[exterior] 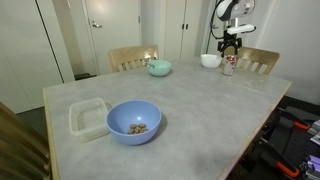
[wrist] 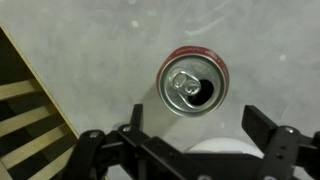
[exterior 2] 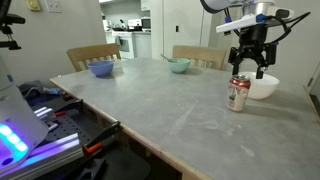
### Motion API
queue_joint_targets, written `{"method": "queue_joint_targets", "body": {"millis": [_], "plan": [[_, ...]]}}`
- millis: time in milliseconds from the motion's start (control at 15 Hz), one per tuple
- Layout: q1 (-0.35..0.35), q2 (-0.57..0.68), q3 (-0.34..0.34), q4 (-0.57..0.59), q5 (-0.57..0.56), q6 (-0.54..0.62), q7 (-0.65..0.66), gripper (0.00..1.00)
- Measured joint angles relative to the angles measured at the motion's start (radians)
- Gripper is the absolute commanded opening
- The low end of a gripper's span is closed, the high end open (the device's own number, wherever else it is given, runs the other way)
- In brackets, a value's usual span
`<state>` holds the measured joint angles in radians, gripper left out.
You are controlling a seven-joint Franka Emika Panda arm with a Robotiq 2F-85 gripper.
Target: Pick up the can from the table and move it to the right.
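The can (exterior 2: 238,94) is a small silvery tin with a red-and-white label, upright on the pale grey table (exterior 2: 160,105), next to the small white bowl (exterior 2: 262,87). In an exterior view it stands at the far right (exterior: 229,65). My gripper (exterior 2: 250,68) hangs open just above the can and is not touching it. In the wrist view the opened can top (wrist: 193,85) lies straight below, a little ahead of the open fingers (wrist: 195,125). The fingers hold nothing.
A small teal bowl (exterior: 159,68) sits at the far edge. A blue bowl (exterior: 134,121) with bits of food and a clear plastic container (exterior: 88,117) stand near the front. Wooden chairs (exterior: 132,57) line the far side, and the table edge shows in the wrist view (wrist: 40,85).
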<state>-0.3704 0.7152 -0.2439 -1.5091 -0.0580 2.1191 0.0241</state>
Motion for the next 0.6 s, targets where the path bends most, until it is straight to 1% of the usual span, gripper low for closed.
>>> {"method": "queue_joint_targets", "body": {"millis": [267,600], "plan": [[0.009,-0.04,0.002,0.035,0.0,-0.14,0.004,1.0],[0.045,-0.113,0.044,0.034,0.034,-0.296,0.004,1.0]]}}
